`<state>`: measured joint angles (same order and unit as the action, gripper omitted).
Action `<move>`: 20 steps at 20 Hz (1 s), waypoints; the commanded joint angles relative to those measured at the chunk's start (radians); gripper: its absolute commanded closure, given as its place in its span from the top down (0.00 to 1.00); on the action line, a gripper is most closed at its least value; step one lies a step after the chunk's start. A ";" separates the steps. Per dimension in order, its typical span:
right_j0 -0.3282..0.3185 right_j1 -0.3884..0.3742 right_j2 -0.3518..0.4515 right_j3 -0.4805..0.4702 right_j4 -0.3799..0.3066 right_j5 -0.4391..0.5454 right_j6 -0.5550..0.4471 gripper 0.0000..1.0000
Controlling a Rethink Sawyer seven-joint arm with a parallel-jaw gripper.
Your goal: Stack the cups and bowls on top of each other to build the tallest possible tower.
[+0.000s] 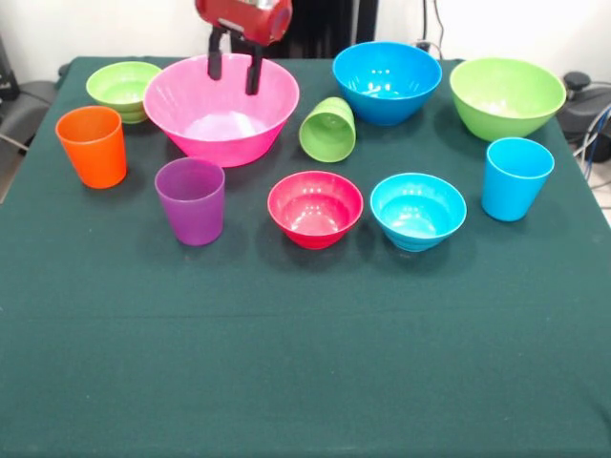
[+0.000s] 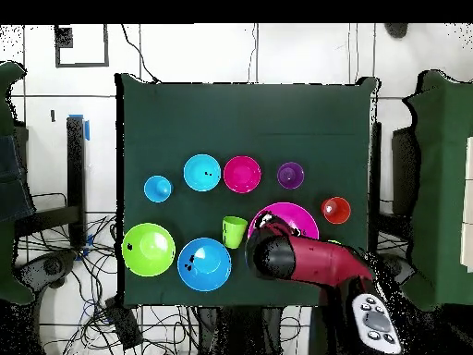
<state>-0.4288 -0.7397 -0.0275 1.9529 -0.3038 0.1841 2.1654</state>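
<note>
My gripper [image 1: 235,69] is open and empty, its two black fingers hanging over the opening of the large pink bowl [image 1: 221,113]. The bowl holds nothing. The orange cup [image 1: 92,146], purple cup [image 1: 191,200] and light blue cup [image 1: 516,178] stand upright. The light green cup [image 1: 327,129] lies on its side right of the pink bowl. A small red bowl [image 1: 315,208] and small light blue bowl [image 1: 418,210] sit in front. Every piece stands apart; nothing is nested.
A small green bowl [image 1: 124,89] sits at the far left, a medium blue bowl [image 1: 387,81] and a medium green bowl [image 1: 507,95] at the far right. In the overhead view the red arm [image 2: 305,259] covers part of the pink bowl [image 2: 297,213].
</note>
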 commanded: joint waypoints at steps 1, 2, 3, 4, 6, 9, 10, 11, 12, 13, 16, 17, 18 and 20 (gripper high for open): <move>-0.259 -0.174 0.246 0.125 -0.180 0.146 -0.389 1.00; -0.295 -0.192 0.271 0.142 -0.161 0.178 -0.391 1.00; -0.324 -0.198 0.296 0.150 -0.155 0.197 -0.388 1.00; -0.349 -0.190 0.322 0.164 -0.144 0.200 -0.353 1.00; -0.360 -0.158 0.362 0.186 -0.152 0.163 -0.273 1.00; -0.285 -0.178 0.341 0.191 -0.144 0.197 -0.183 1.00; -0.270 -0.190 0.333 0.194 -0.139 0.211 -0.166 1.00; -0.264 -0.196 0.332 0.192 -0.131 0.221 -0.154 1.00; -0.265 -0.198 0.336 0.191 -0.123 0.228 -0.149 1.00; -0.263 -0.194 0.334 0.185 -0.124 0.221 -0.141 1.00; -0.204 -0.160 0.274 0.151 -0.175 0.132 -0.073 1.00; -0.172 -0.126 0.240 0.134 -0.203 0.067 -0.037 1.00; -0.144 -0.084 0.211 0.115 -0.225 -0.001 -0.010 1.00; -0.097 -0.002 0.164 0.077 -0.250 -0.131 0.027 1.00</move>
<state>-0.6307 -0.8948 0.1444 2.0561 -0.4273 0.2337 2.1496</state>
